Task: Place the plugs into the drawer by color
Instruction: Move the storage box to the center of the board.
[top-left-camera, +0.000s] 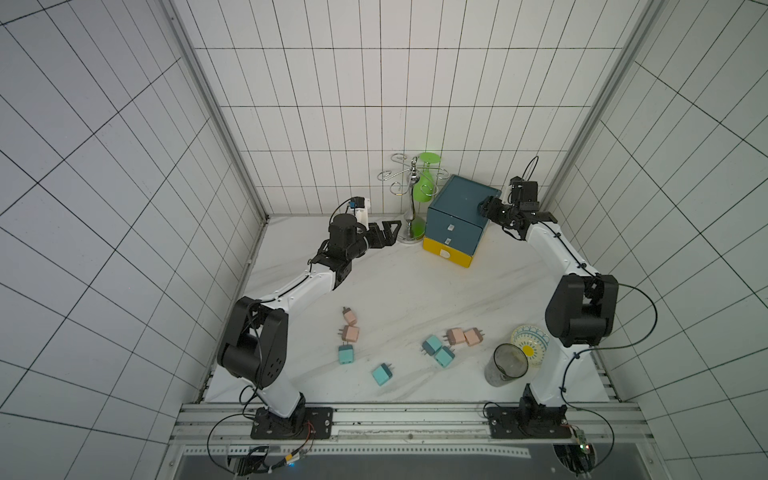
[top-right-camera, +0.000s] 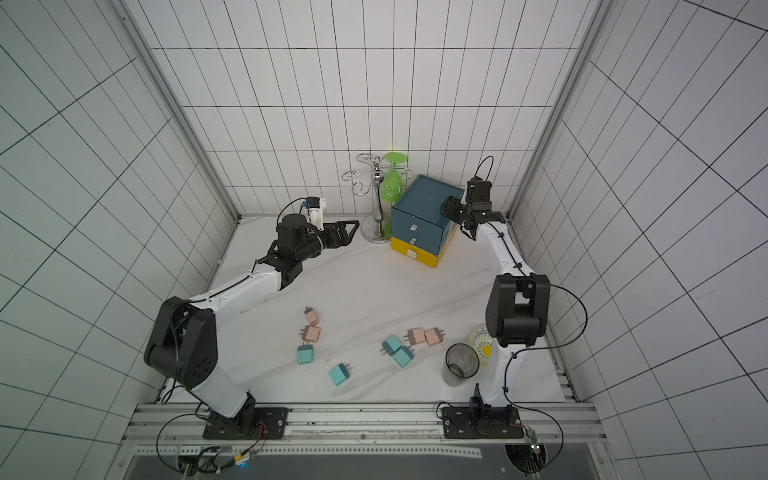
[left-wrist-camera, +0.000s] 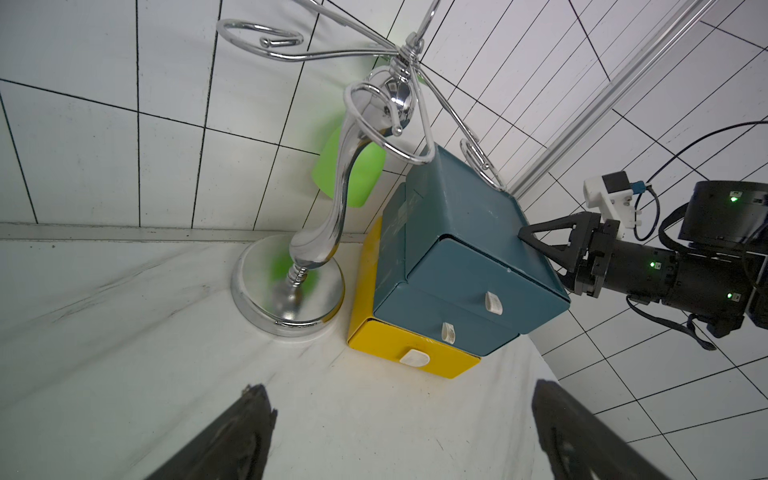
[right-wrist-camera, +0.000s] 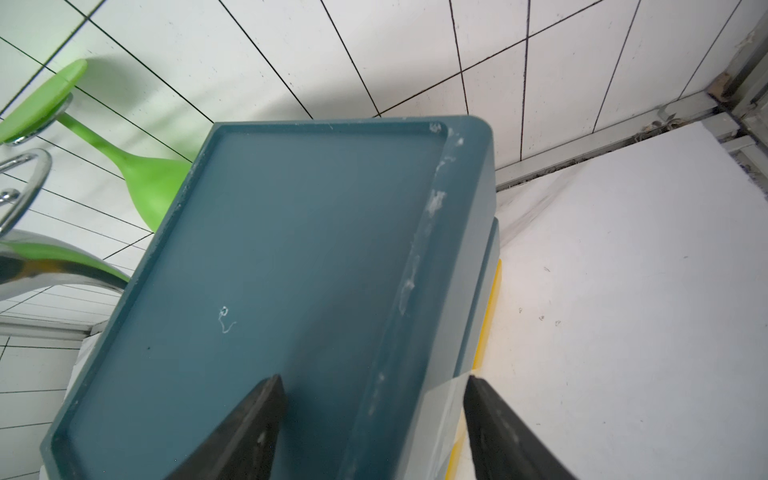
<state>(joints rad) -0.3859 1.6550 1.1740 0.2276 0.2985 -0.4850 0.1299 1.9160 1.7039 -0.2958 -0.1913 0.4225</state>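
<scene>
Here our left hand (top-left-camera: 394, 233) hangs released over the table (top-left-camera: 395, 291); our right hand (right-wrist-camera: 374, 382) straddles a top edge of the drawer (top-left-camera: 461, 203), and we cannot tell whether it grasps. Eight plugs (top-left-camera: 432, 344) lie near the table's front.

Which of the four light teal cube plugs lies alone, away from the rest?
The light teal cube plug nearest the metal front rail. Two others sit paired; the fourth sits beside a pale pink cube plug.
</scene>
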